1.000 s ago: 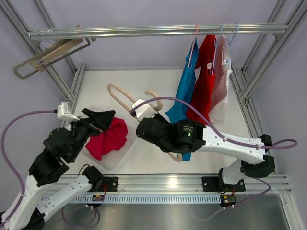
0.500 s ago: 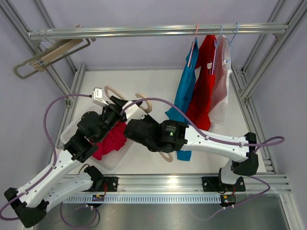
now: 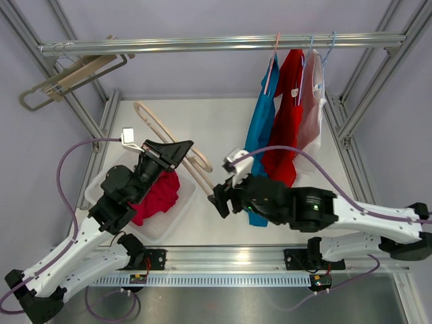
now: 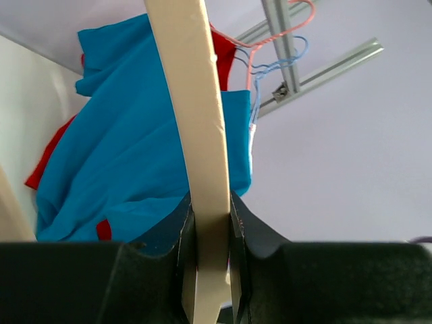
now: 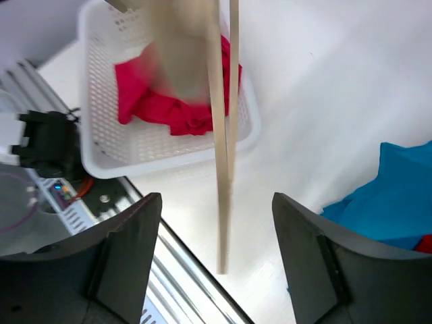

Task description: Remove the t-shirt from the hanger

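The beige wooden hanger [image 3: 152, 125] is bare and held above the table by my left gripper [image 3: 175, 151], which is shut on its bar [image 4: 202, 155]. In the left wrist view the jaws of the left gripper [image 4: 207, 223] press both sides of the wood. The crimson t-shirt [image 3: 159, 195] lies crumpled in the white basket [image 3: 177, 217], off the hanger. My right gripper [image 3: 223, 194] is open just right of the hanger's lower end. In the right wrist view the hanger [image 5: 223, 155] hangs between the spread fingers of the right gripper [image 5: 216, 202] without touching them, above the t-shirt [image 5: 172, 101].
A blue shirt [image 3: 260, 128], a red shirt [image 3: 287, 115] and a pale garment [image 3: 312, 101] hang on wire hangers from the top rail [image 3: 202, 44]. Spare wooden hangers [image 3: 71, 77] hang at the rail's left end. The basket's rim [image 5: 101, 158] is near the table's front edge.
My left gripper reached in and shut on the hanger. My right gripper opened, let go of the hanger and drew back to the right. The hanger swung up and left.
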Motion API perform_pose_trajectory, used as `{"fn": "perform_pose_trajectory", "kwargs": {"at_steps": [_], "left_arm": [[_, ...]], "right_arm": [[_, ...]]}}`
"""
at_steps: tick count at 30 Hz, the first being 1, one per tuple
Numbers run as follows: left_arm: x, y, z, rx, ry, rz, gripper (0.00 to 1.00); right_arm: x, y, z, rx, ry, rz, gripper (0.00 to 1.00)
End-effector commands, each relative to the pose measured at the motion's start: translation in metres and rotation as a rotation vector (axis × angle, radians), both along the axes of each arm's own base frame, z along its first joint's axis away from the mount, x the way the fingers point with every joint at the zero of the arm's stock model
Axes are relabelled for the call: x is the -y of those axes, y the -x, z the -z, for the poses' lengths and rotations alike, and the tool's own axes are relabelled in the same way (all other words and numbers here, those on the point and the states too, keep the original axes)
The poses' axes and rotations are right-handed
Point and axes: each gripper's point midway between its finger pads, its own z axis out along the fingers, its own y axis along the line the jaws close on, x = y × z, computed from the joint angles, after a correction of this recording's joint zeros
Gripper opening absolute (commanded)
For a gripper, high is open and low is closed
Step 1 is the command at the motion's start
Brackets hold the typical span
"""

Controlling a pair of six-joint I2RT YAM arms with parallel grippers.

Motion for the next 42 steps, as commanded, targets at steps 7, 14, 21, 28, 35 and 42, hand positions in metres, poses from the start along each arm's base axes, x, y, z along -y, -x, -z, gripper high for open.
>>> {"fn": "perform_pose_trajectory", "kwargs": {"at_steps": [7, 14, 21, 28, 35, 42], "left_arm": [[0.001, 0.016, -0.058, 0.11, 0.126, 0.07, 0.0], [0.005, 0.021, -0.059, 0.101, 0.163, 0.111, 0.0], [-0.008, 0.028, -0.055, 0.112, 0.06, 0.073, 0.44], [-0.082, 0.043, -0.038, 0.156, -0.392, -0.171, 0.99], [-0.13, 0.055, 0.025, 0.119, -0.589, -0.295, 0.99], [-0.104, 0.06, 0.08, 0.107, -0.66, -0.141, 0.99]], "right_arm": [[0.005, 0.021, 0.005, -0.069, -0.181, -0.088, 0.79], [-0.005, 0.013, 0.0, -0.009, -0.184, -0.082, 0.61], [0.0, -0.011, -0.018, 0.033, -0.166, 0.071, 0.0], [0.005, -0.044, -0.029, 0.03, -0.003, 0.267, 0.0], [-0.004, -0.118, -0.071, 0.022, 0.051, 0.362, 0.0], [-0.032, -0.187, -0.041, -0.093, 0.16, 0.381, 0.0]]}}
